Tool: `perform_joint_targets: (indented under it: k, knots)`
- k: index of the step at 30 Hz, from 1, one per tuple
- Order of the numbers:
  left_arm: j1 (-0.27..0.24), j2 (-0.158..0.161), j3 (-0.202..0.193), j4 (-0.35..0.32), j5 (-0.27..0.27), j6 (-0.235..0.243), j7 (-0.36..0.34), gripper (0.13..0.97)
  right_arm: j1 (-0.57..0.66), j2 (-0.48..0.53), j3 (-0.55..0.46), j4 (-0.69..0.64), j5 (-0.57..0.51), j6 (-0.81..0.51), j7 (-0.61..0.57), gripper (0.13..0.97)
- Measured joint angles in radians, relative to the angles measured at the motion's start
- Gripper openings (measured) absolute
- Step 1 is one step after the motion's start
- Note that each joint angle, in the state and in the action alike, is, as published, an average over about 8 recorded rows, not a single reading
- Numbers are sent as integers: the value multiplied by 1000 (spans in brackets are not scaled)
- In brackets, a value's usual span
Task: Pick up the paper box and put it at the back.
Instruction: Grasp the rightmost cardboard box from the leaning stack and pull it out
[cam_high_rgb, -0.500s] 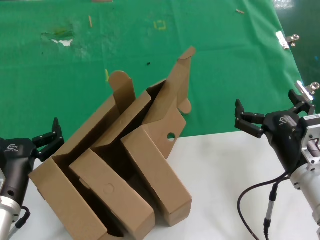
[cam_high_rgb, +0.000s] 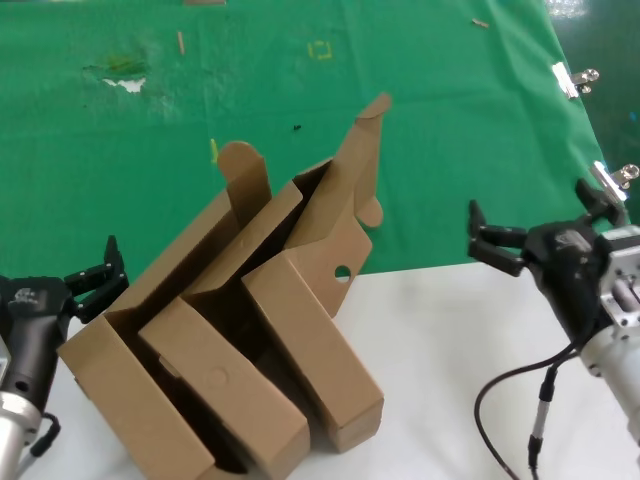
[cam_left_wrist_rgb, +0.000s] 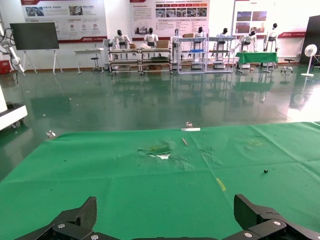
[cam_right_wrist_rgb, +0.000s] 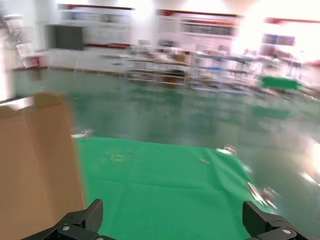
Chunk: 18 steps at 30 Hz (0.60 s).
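Leaning against the nested boxes (cam_high_rgb: 190, 390) at the tabletop's (cam_high_rgb: 450, 330) edge, the paper box (cam_high_rgb: 320, 290) runs lengthwise from near front to the back (cam_high_rgb: 420, 150). Right tool (cam_high_rgb: 497, 240), released and empty, lies to its right, well apart; left tool (cam_high_rgb: 100, 275), released, stands beside the nested boxes.

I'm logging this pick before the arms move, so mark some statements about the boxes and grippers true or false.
1. The paper box with the punched hole leans against the two nested boxes. True.
2. The right gripper is shut on the paper box. False: it is open and apart from it, off to the box's right.
3. The left gripper sits open beside the nested boxes. True.
4. The paper box lies wholly on the green cloth. False: its lower end rests on the white tabletop.
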Motion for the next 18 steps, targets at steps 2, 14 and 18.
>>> perform_joint_targets:
  k: [2,14,18]
  knots:
    - [0,0,0,0,0,0,0,964,4,13,6,1,1,-39,-24,966]
    - [0,0,0,0,0,0,0,910,-64,302,67,-9,43,-460,-299,966]
    - [0,0,0,0,0,0,0,872,-86,433,65,-5,58,-630,-406,966]
